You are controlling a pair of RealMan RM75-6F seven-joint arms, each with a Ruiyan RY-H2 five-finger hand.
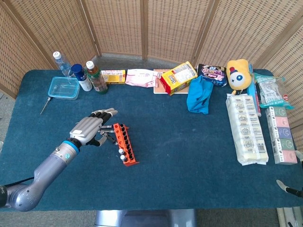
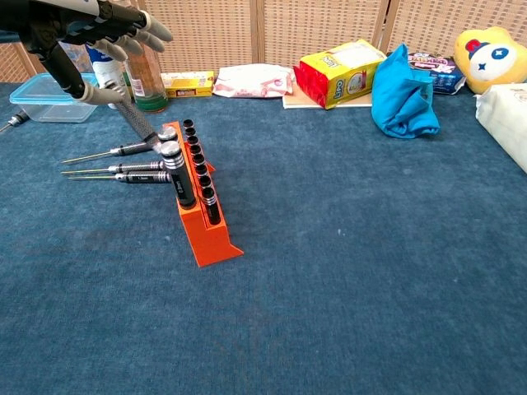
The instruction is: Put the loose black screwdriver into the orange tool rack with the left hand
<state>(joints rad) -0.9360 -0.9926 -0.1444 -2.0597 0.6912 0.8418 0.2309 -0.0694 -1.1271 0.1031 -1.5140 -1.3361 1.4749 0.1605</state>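
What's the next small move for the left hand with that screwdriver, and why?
Probably tip the black screwdriver more upright and ease it down into the orange tool rack. The left hand holds it by the top of the handle, slanted, with its lower end right at the rack's near-side slots, beside screwdrivers already standing there. Whether the tip is already in a hole cannot be told.

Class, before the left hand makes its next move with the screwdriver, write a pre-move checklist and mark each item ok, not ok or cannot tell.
1. Left hand holds the black screwdriver: ok, thumb on its handle top.
2. Screwdriver tip at the orange rack: ok, it meets the rack's far end.
3. Tip seated in a hole: cannot tell.
4. Screwdriver upright: not ok, it leans towards the hand.
5. Free rack holes: ok, several empty.
6. Three loose screwdrivers lie left of the rack, apart from the hand: ok.
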